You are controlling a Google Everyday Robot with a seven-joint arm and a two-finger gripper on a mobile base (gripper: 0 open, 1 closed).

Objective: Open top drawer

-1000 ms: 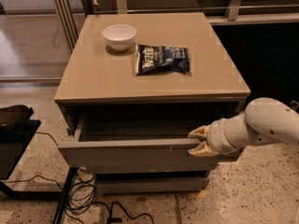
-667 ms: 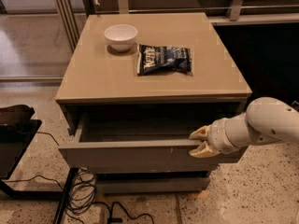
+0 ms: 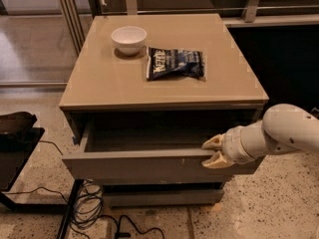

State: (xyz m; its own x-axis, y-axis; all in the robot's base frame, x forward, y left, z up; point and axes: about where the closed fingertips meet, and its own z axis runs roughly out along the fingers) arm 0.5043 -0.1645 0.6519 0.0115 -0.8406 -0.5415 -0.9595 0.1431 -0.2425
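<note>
The top drawer (image 3: pixel 144 166) of the taupe cabinet is pulled out partway, and its shallow grey inside (image 3: pixel 149 138) shows. My gripper (image 3: pixel 212 151) is at the right end of the drawer front. One pale fingertip (image 3: pixel 213 142) sits above the front's top edge and the other is against its face, so the jaws loosely straddle that edge. The white arm (image 3: pixel 279 133) reaches in from the right.
A white bowl (image 3: pixel 128 38) and a dark chip bag (image 3: pixel 175 62) lie on the cabinet top (image 3: pixel 99 83). A lower drawer front (image 3: pixel 159 197) sits beneath. Cables (image 3: pixel 94 210) trail on the floor at the left, beside a black stand (image 3: pixel 15 143).
Hardly anything: the drawer stays pulled out by the same amount and my gripper is opening at the same spot on its front edge.
</note>
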